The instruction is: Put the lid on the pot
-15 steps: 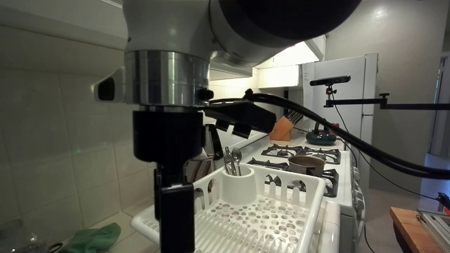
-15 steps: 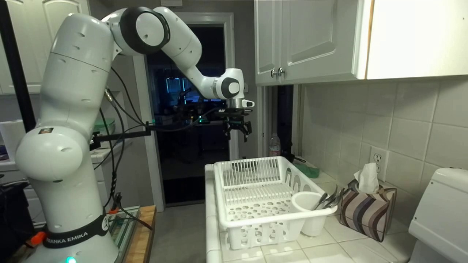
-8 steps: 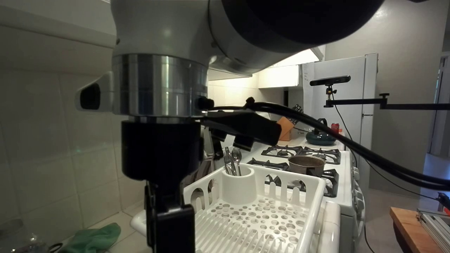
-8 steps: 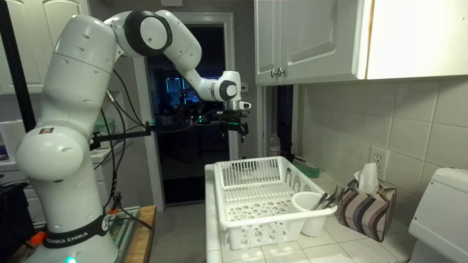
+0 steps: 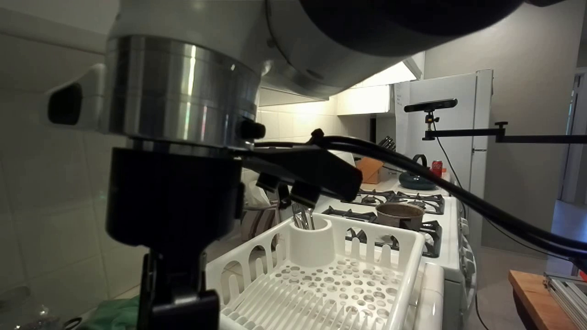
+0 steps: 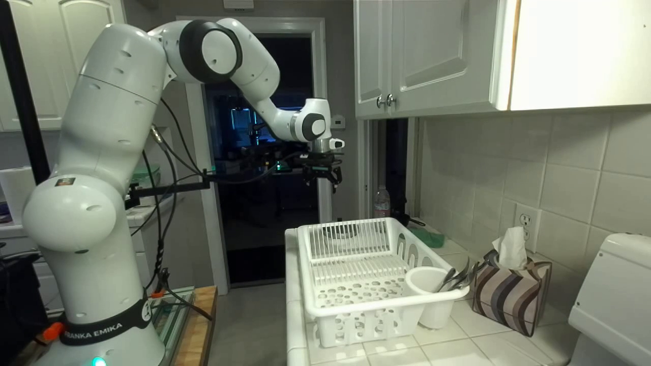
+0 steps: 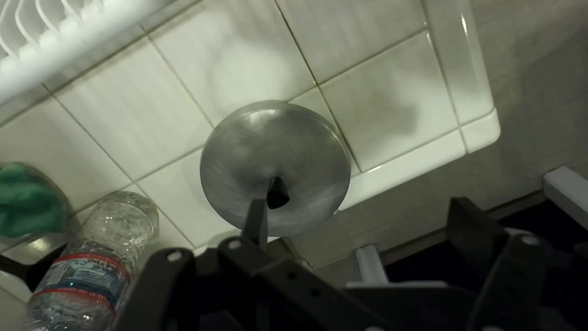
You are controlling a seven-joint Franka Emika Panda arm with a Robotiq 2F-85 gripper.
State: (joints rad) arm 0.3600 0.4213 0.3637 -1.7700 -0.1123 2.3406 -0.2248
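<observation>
My gripper (image 7: 360,214) hangs spread, unladen. In the wrist view the lid (image 7: 257,151) lies on the counter (image 7: 404,92), knob (image 7: 278,193) nearest the left finger (image 7: 258,220); I'd shift left, centre it, then lower. The likely pot (image 5: 400,216) sits on the far stove (image 5: 451,238).

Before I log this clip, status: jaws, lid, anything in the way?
Jaws open, empty. Lid ungripped, knob up. Pot uncovered on the stove. Dish rack between lid and pot, possibly in the way.
</observation>
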